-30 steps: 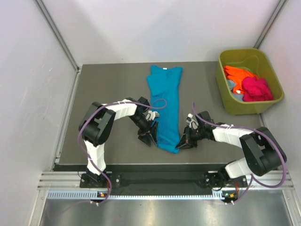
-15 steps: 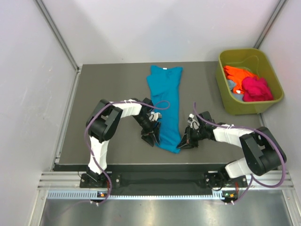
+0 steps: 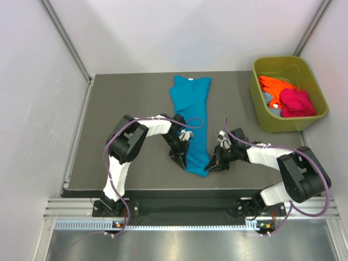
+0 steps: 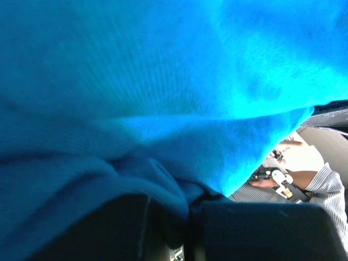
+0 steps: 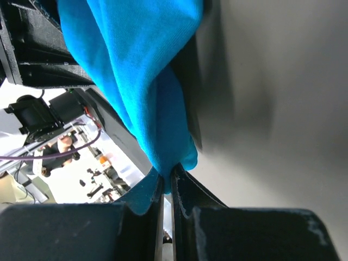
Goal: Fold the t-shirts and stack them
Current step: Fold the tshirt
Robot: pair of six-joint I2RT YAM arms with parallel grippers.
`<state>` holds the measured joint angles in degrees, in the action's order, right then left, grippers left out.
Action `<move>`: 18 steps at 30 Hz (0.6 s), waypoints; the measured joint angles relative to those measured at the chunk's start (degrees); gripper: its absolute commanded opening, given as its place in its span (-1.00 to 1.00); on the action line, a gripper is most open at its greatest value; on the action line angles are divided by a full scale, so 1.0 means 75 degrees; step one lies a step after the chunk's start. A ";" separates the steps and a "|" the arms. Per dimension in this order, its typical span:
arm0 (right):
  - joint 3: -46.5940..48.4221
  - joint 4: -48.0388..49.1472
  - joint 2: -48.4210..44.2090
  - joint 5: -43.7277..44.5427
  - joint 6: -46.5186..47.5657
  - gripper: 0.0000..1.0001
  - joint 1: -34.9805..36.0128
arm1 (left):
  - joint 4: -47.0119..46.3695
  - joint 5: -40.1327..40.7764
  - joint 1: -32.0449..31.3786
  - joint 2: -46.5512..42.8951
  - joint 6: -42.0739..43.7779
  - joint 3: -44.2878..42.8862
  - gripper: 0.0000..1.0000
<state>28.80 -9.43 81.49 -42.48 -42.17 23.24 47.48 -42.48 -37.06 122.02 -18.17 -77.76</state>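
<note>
You have the teal t-shirt (image 3: 191,117) lying lengthwise down the middle of the dark table (image 3: 119,103), folded into a narrow strip. Its neck, with the small white label, is at the far end and its hem points toward the arm bases. Your left gripper (image 3: 180,158) sits low at the hem's left edge, its jaws drawn to a narrow slit with a bunch of teal cloth pinched between them. In the left wrist view the fabric fills nearly the whole frame and tucks down into the gap between the 2 dark fingers (image 4: 261,234). Your right gripper (image 3: 213,162) is at the hem's right edge, just beside the near corner, and its jaws are also pressed almost together on the shirt. The right wrist view shows a fold of teal cloth hanging down and caught between the fingertips (image 5: 187,193). The 2 grippers face each other across the strip, near but apart. At the far right corner of the table stands the olive-green tub (image 3: 283,124), well apart from the teal shirt. Inside it lie the orange t-shirt (image 3: 273,85) and the magenta t-shirt (image 3: 296,102), crumpled and touching each other.
</note>
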 measured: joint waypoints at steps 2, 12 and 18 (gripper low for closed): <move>0.0000 0.0000 -0.0003 -0.0003 0.0000 -0.98 -0.0029 | 0.0009 0.0017 -0.0012 -0.0009 0.0006 0.0000 -1.00; -0.0041 0.0050 -0.0090 -0.0035 0.0026 -1.00 -0.0256 | 0.0000 0.0679 0.0586 -0.1291 0.0423 0.0962 -1.00; 0.0020 0.0224 -0.0146 -0.0087 0.0090 -0.97 -0.0274 | -0.0061 0.0743 0.0737 -0.2247 0.0667 0.1212 -0.96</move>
<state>28.95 -7.75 80.40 -43.13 -41.50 21.19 47.03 -36.91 -31.53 105.16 -13.17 -68.66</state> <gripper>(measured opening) 0.033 0.037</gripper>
